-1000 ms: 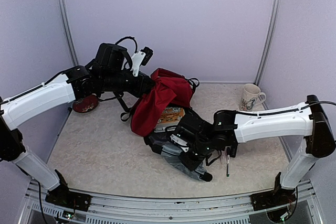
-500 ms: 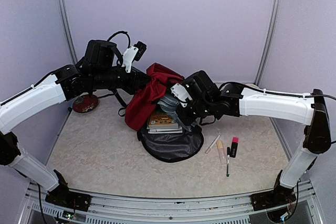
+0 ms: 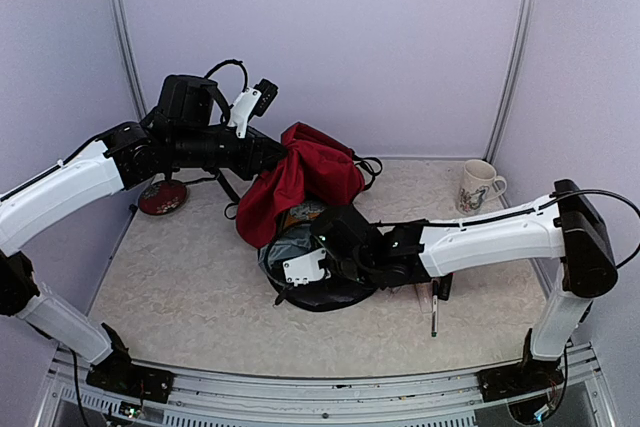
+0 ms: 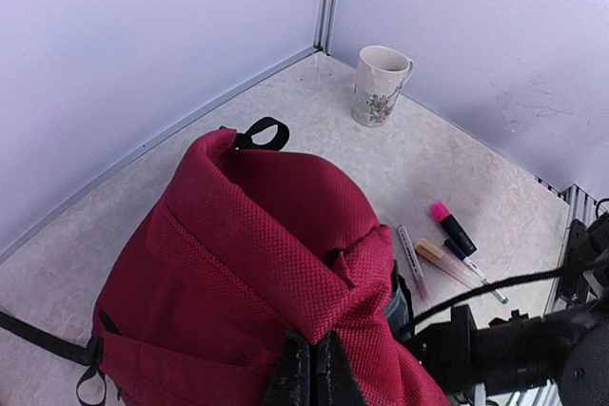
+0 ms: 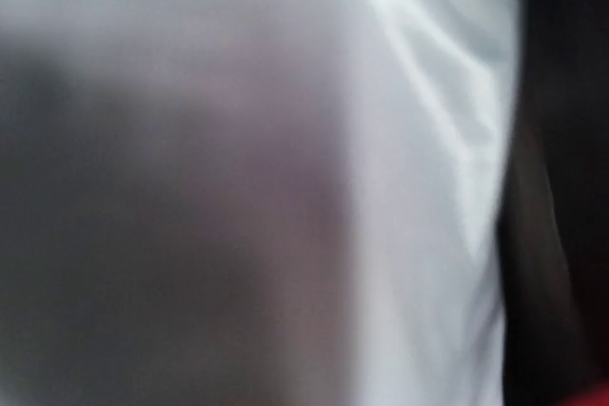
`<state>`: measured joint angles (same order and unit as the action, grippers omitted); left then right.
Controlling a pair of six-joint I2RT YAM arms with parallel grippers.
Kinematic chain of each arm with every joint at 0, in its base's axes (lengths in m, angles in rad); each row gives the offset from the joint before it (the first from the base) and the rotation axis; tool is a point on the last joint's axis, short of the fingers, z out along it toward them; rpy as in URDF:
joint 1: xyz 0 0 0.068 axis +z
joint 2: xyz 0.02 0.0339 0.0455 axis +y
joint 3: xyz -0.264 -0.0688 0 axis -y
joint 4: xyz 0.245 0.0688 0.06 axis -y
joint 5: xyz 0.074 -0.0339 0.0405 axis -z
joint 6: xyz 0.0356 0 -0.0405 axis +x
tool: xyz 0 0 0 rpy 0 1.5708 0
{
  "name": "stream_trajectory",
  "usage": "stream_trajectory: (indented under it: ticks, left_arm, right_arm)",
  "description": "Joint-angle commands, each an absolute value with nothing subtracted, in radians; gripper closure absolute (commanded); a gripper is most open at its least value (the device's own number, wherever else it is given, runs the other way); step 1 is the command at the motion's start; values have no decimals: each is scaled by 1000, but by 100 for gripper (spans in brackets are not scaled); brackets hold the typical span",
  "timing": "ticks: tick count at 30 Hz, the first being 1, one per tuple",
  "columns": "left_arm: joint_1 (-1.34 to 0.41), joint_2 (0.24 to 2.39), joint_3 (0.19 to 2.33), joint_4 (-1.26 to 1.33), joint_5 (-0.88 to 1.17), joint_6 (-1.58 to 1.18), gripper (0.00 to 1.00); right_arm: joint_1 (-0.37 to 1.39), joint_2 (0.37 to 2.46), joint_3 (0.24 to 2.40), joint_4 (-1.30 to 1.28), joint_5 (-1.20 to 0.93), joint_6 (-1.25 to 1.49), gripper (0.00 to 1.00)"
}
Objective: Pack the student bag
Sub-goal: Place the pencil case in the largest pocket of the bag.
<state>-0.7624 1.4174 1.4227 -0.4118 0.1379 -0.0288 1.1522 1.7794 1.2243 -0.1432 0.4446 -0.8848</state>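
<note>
Half done at best: holding backpack (image 4: 257, 263) up by pinching left claw (image 4: 312, 354), right claw (image 3: 292, 265) pressed together at pouch (image 3: 280, 245); pens (image 4: 452, 228) left on worktop (image 3: 180, 287).

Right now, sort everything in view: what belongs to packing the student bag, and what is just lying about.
Job in hand: dark-red fabric backpack, pinched by the left tool; probably also the pink highlighter and slim pens beside it.
Lying about: floral ceramic mug; round dark-red object.

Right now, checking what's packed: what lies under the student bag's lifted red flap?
Under the flap of the student bag, an orange-brown edge, probably a book, and a grey pouch show; the right arm hides the rest.
</note>
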Motion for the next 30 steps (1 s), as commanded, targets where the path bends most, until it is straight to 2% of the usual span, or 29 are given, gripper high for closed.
stream_trajectory:
  ticks: [1, 6, 15, 20, 25, 30]
  left_arm:
    - [-755, 1388, 1448, -340, 186, -29, 100]
    - [-755, 1390, 1450, -343, 200, -28, 100]
    - [-755, 1368, 1445, -347, 220, -1, 100]
    - [-756, 1349, 1434, -333, 265, 9, 100]
    - [-761, 1353, 1429, -316, 334, -1, 100]
    - [-783, 1377, 1430, -318, 338, -2, 100]
  right_arm:
    - [1218, 1771, 1240, 109, 519, -1166, 100]
    - [1215, 1797, 1278, 119, 447, -1219, 100]
    - [1047, 1855, 1277, 104, 406, -1244, 100]
    - [953, 1876, 1317, 29, 401, -1143, 100]
    - [923, 1941, 1326, 155, 501, -1145, 100]
    - [913, 2082, 1524, 106, 602, -1056, 100]
